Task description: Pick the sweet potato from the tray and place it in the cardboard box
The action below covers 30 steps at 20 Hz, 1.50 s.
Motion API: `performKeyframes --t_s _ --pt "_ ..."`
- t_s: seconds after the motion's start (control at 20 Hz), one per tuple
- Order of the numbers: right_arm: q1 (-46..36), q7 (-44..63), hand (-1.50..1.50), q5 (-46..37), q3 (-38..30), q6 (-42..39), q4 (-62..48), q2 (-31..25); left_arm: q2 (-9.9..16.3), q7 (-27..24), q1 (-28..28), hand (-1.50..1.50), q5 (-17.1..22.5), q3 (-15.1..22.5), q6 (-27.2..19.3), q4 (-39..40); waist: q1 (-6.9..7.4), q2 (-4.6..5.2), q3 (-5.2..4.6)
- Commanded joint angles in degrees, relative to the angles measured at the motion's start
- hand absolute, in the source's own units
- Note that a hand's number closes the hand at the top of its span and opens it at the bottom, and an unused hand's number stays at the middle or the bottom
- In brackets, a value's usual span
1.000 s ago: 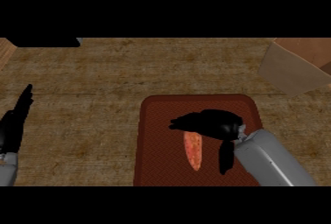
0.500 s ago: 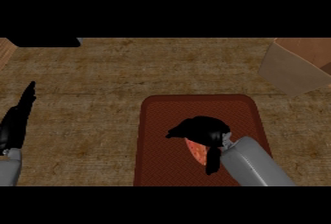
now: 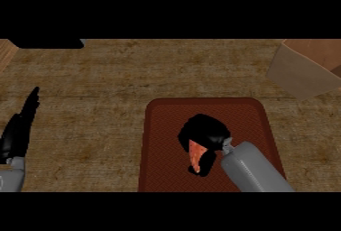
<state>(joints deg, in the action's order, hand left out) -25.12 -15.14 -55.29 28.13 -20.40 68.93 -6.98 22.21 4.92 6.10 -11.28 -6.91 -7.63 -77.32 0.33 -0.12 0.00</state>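
A brown wooden counter (image 3: 100, 113) with a black object (image 3: 47, 43) at its far-left edge.

Grey forearms end in black hands: left hand (image 3: 16, 135), right hand (image 3: 203, 131).

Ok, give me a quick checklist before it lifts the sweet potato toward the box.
1. Right hand curled over sweet potato: ok.
2. Fingers under the sweet potato: cannot tell, hidden by the hand.
3. Sweet potato lifted off the tray: cannot tell.
4. Cardboard box in view at upper right, opening facing up: cannot tell, cut off by the edge.
5. Left hand resting at left edge, away from the path: ok.
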Motion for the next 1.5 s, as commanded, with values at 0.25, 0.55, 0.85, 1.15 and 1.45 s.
performKeyframes --t_s 0.25,0.55,0.85,1.15,1.45 --pt "2.7 -5.0 1.50 3.6 -22.5 8.6 -1.9 -22.9 1.3 -0.3 -3.2 0.00 1.1 -3.4 -0.2 -0.4 -4.17 0.19 0.27" --pt "1.8 -12.2 1.50 9.8 -40.5 12.1 -12.4 -40.4 0.4 -0.3 -3.1 0.00 1.8 -3.4 -0.3 -1.1 -3.83 0.79 0.53" --pt "0.0 -29.6 1.50 17.6 -52.2 18.8 -24.0 -47.7 0.7 0.8 -0.8 0.00 1.1 -1.8 0.7 -2.6 -0.81 0.91 0.63" --pt "-7.4 -42.6 1.50 18.7 -53.5 15.0 -38.5 -53.2 0.1 3.4 3.2 0.00 0.1 0.3 1.9 -2.8 1.85 1.04 0.33" --pt "-19.2 -38.7 1.50 19.3 -50.7 5.2 -43.4 -51.6 -1.8 -2.7 -0.2 0.00 -1.0 0.7 1.0 0.8 2.39 0.88 0.08"
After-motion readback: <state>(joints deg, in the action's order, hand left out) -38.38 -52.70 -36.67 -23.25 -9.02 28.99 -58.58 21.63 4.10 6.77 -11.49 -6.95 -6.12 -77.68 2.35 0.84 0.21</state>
